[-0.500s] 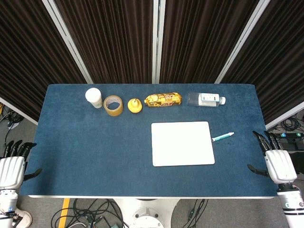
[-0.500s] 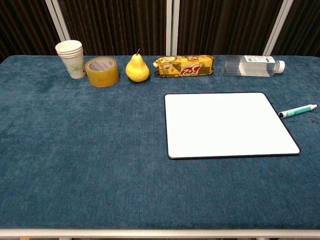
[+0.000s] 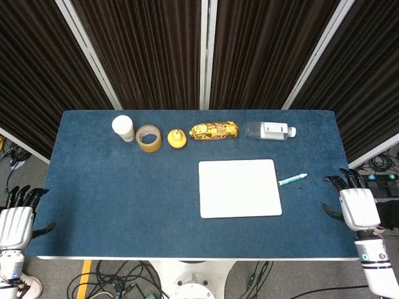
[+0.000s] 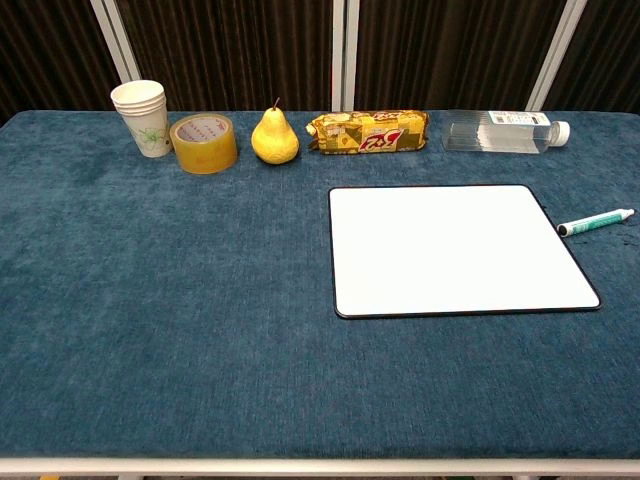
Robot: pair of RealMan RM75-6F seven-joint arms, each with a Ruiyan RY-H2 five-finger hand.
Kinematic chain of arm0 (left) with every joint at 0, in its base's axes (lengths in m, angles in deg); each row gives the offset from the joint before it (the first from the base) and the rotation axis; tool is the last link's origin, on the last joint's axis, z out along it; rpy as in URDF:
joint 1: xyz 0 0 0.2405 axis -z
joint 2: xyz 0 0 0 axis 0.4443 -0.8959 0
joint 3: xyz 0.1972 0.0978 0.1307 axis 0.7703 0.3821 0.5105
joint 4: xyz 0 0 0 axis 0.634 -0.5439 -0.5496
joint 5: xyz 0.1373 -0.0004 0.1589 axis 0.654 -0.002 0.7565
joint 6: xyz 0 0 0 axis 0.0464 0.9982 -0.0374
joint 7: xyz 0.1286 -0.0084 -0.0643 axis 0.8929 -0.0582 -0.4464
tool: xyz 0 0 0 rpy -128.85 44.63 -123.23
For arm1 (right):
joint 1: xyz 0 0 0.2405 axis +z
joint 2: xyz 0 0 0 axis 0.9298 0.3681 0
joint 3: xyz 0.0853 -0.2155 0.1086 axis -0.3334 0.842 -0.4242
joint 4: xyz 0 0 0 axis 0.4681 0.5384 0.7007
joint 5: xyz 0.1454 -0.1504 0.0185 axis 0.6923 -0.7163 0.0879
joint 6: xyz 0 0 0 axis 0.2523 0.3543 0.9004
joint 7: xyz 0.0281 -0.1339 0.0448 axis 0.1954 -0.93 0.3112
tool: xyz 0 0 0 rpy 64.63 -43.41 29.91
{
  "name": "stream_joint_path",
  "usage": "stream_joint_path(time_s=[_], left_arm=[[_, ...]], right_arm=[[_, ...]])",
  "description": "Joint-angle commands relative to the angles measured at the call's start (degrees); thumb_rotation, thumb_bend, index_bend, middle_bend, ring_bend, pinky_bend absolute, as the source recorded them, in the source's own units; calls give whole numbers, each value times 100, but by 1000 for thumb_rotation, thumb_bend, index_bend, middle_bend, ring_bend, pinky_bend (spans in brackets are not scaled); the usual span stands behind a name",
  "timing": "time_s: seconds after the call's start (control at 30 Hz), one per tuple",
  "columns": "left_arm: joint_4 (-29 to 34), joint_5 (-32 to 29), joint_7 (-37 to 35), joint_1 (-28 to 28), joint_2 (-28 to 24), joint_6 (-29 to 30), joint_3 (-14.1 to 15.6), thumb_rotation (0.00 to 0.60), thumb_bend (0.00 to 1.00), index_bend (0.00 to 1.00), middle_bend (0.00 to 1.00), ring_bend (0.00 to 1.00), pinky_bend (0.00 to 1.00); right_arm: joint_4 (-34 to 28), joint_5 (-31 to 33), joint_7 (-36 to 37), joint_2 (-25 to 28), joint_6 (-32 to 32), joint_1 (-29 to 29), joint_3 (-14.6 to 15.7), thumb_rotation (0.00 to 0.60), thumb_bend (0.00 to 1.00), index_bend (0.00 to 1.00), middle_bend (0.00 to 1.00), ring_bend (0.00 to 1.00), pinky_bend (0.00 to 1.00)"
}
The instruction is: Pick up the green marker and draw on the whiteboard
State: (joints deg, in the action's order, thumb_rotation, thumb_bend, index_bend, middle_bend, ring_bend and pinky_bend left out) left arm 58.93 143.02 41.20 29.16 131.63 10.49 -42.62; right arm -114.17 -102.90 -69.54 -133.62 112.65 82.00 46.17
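Observation:
The green marker [image 3: 292, 179] [image 4: 595, 221] lies flat on the blue table just right of the white whiteboard [image 3: 239, 187] [image 4: 457, 248], its dark cap toward the board. My right hand [image 3: 356, 206] hovers at the table's right edge, right of and nearer than the marker, fingers spread and holding nothing. My left hand [image 3: 15, 218] hangs off the front left corner, fingers apart and empty. Neither hand appears in the chest view.
Along the far edge stand stacked paper cups [image 3: 123, 128] [image 4: 143, 118], a roll of tape [image 3: 148, 137] [image 4: 204, 143], a yellow pear [image 3: 177, 138] [image 4: 274, 137], a snack packet [image 3: 214, 131] [image 4: 369, 132] and a lying water bottle [image 3: 270, 130] [image 4: 505, 131].
My right hand has moved forward and slightly inward along the table's right edge, toward the marker. The left hand has barely shifted. Objects are unmoved.

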Motion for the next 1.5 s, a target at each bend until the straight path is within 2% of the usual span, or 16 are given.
stream_joint_path(time_s=[0.03,0.23,0.43,0.67,0.9,1.03,1.2,1.3,1.4,1.5], left_arm=[[3,-8,-16,-9,-12,-9,8,600,0,231,212,94,71],[14,-95,-63,-46,-30,-36,6,600,0,251,212,93,72],[17,-133,-61,-57,-29,-64,8,600,0,251,212,94,72],[4,-144,-72,-41,-28,-92,-9,600,0,251,212,93,72],[-16,-169,-131,-44,-31,-119,-13,600,0,251,212,93,72],[-37,-174,-155,-46,-25,-122,-18,600,0,251,212,93,72],[-63,-161,-192,-52,-15,-112,-16,600,0,250,212,94,72],[-64,-154,-221,-59,-23,-102,-17,600,0,251,212,94,72],[-54,-155,-239,-66,-39,-93,-20,600,0,251,212,93,72],[-21,-145,-250,-63,-77,-94,-23,600,0,251,212,94,72]], right_arm=[[1026,396,-406,-704,-962,587,-183,600,161,355,352,142,136],[2453,317,-663,-1575,-1834,1173,-71,600,165,373,361,142,136],[3513,116,-428,-2246,-2170,1506,31,600,173,388,379,143,136],[4308,-159,-108,-2758,-2266,1772,155,600,222,434,420,172,136],[4734,-259,75,-3039,-2354,1895,230,600,251,456,428,173,136],[4856,-283,129,-3112,-2347,1914,252,600,276,494,451,201,142],[4958,-323,217,-3153,-2220,1927,251,600,333,627,490,280,184],[4806,-380,271,-3040,-2014,1947,225,600,341,678,520,315,198],[4119,-467,523,-2726,-1554,1967,109,600,356,746,567,365,226],[2870,-497,1027,-2248,-1330,2036,-58,600,361,773,587,387,248]])
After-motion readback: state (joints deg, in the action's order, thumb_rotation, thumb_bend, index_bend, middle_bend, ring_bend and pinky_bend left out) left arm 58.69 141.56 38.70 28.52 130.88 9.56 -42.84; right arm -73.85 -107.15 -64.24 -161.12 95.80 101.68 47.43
